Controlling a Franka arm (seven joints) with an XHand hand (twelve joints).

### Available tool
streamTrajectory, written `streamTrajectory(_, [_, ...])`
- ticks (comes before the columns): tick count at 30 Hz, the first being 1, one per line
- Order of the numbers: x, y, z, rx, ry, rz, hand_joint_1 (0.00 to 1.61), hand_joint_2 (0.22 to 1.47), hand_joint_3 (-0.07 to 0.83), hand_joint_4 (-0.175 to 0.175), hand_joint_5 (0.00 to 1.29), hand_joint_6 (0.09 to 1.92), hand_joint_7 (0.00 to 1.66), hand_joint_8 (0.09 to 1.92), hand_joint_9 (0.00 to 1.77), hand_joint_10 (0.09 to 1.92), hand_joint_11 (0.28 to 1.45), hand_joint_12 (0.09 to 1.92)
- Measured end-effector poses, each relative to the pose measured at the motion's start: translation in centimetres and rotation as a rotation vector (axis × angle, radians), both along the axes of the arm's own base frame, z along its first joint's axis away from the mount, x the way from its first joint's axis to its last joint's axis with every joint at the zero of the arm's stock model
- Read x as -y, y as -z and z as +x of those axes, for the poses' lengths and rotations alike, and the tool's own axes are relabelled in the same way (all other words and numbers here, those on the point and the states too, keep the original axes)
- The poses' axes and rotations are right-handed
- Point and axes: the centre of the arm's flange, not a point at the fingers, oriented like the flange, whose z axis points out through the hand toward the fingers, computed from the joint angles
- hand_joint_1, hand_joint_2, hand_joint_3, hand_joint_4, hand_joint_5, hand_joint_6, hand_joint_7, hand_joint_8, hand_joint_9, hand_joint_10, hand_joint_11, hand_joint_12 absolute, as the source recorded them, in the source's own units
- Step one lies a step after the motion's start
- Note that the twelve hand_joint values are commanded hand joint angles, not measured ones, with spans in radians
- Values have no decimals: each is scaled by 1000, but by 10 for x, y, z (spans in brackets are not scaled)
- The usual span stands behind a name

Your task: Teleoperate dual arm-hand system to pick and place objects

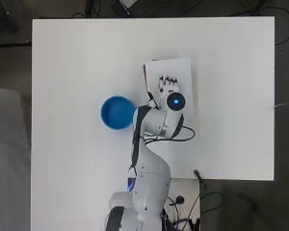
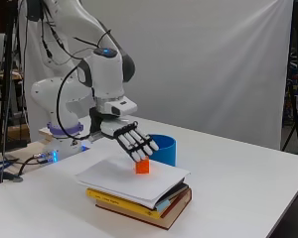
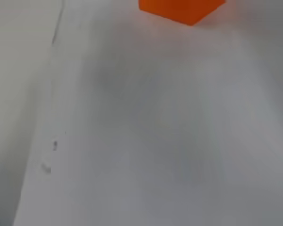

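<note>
Overhead view: your white table (image 1: 77, 62) fills most of the frame; dark floor and cables lie round its edges, and the arm's base sits at the near edge
Room: a pale backdrop cloth (image 2: 213, 59) hangs behind the table in the side view; dark stands rise at both edges of that view
Books: a stack of books (image 2: 144, 203) lies near the middle of the table, with white paper (image 2: 114, 176) over the top (yellow and dark brown covers show beneath it)
Cube: your orange cube (image 2: 142, 166) sits on the paper, on top of the stack; the wrist view shows it (image 3: 179, 9) cut off at the frame's edge
Bowl: a blue bowl (image 1: 117, 112) stands on the table just beside the stack; in the side view it (image 2: 164, 148) is partly behind the hand
Hand: your hand (image 2: 131, 139) hangs over the paper, fingers straight and side by side, slanting down; the fingertips (image 2: 139, 157) are at the cube's top
Hard to tell: whether the fingertips touch the cube or sit just above it; from overhead the cube is hidden under the hand (image 1: 167, 83)
</note>
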Motion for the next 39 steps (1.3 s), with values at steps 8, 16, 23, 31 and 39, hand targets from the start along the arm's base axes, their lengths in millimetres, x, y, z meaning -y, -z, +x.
streamTrajectory(8, [8,19,6,-90,51,-11,834,1167,-28,82,690,771,717,533,823,416,673,127])
streamTrajectory(16, [-2,1,-3,-82,-53,98,1174,1283,2,-174,588,1364,795,1587,1058,1856,733,1711])
streamTrajectory(23, [-27,-94,-1,110,-160,90,886,1264,-1,173,689,1444,825,1833,1254,1920,970,1917])
streamTrajectory(31, [-83,-130,-46,163,-381,91,966,1293,8,49,627,1446,736,1870,1194,1920,979,1920])
streamTrajectory(39, [-134,-76,-92,49,-519,146,950,1306,2,56,612,1465,728,1871,1103,1920,894,1920])
